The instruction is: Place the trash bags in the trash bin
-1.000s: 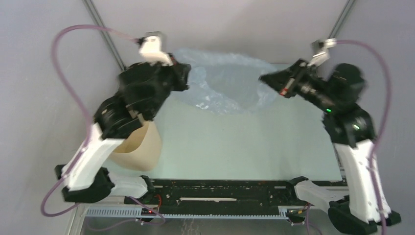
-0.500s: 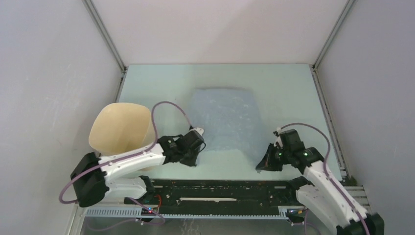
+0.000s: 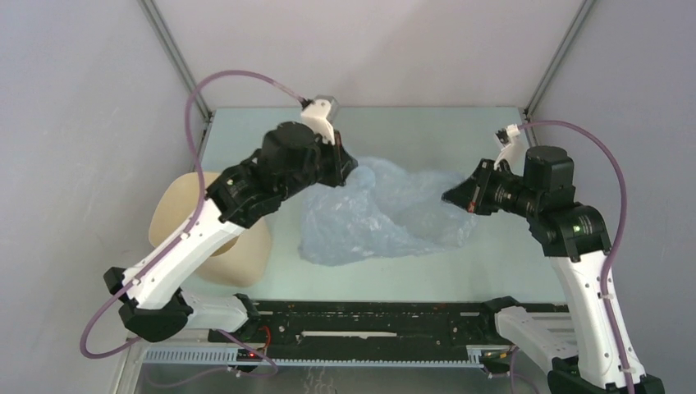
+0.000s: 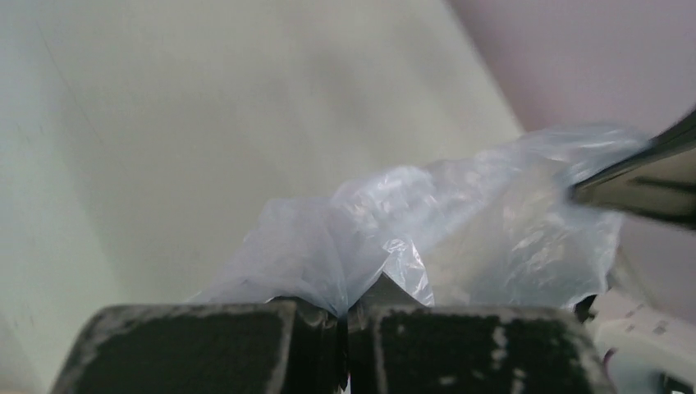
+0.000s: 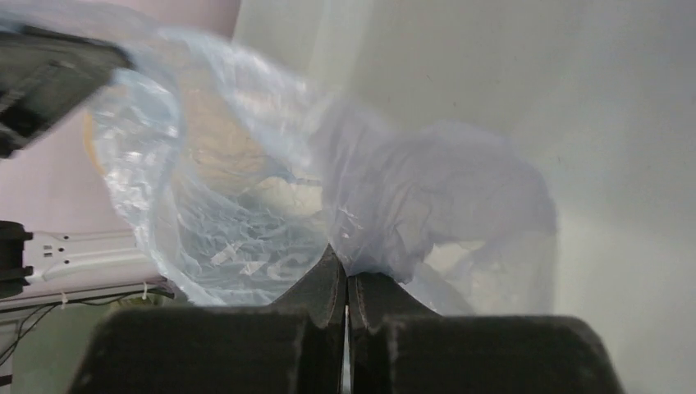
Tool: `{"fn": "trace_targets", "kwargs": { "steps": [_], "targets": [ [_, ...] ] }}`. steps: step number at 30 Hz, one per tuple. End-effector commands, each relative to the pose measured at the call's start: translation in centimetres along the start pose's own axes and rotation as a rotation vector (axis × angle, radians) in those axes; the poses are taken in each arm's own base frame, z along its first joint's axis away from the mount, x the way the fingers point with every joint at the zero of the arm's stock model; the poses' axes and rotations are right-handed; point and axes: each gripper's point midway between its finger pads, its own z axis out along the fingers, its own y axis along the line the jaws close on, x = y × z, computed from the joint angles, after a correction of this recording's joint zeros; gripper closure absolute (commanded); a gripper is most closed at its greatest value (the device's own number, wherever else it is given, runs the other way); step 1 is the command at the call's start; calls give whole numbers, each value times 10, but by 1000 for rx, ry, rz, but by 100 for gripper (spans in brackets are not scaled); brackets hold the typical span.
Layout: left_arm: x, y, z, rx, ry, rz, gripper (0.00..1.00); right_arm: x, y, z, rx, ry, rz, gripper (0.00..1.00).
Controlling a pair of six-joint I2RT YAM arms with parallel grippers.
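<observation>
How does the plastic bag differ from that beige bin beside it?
The trash bag is thin, wrinkled, see-through pale blue film; the trash bin is smooth, opaque and beige. The bag is pinched at two edges by the left gripper and right gripper; the bin is held by neither. The bag spreads wider than the bin. Both look like plastic.

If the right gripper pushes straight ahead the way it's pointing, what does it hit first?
The trash bag pinched in the right gripper billows straight ahead; beyond the film, roughly in line, sits the trash bin, depth unclear.
</observation>
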Motion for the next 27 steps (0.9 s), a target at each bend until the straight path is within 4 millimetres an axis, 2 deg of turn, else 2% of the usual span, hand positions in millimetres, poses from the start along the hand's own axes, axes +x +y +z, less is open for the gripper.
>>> {"fn": "trace_targets", "kwargs": {
  "steps": [1, 3, 5, 11, 13, 19, 21, 23, 27],
  "targets": [
    [90, 11, 11, 13, 246, -67, 100, 28, -21, -17, 99, 41, -7, 100],
    [104, 5, 5, 65, 255, -136, 100, 36, -35, -21, 159, 40, -17, 100],
    [109, 2, -3, 97, 259, -171, 100, 44, -49, -22, 220, 54, -26, 100],
    [110, 21, -26, 27, 246, -151, 100, 70, -80, -15, 330, 176, 11, 89],
    [108, 21, -32, 33, 242, -156, 100, 70, -79, -16, 327, 172, 18, 81],
    [79, 16, -36, 30, 189, -165, 100, 67, -58, -33, 285, 137, 41, 36],
    [69, 16, -35, 28, 167, -168, 100, 67, -56, -40, 292, 118, 31, 25],
    [64, 14, -32, 43, 161, -162, 100, 64, -55, -48, 308, 99, 12, 20],
    [65, 21, -26, 42, 188, -142, 100, 58, -57, -53, 333, 86, -31, 17]
  ]
}}
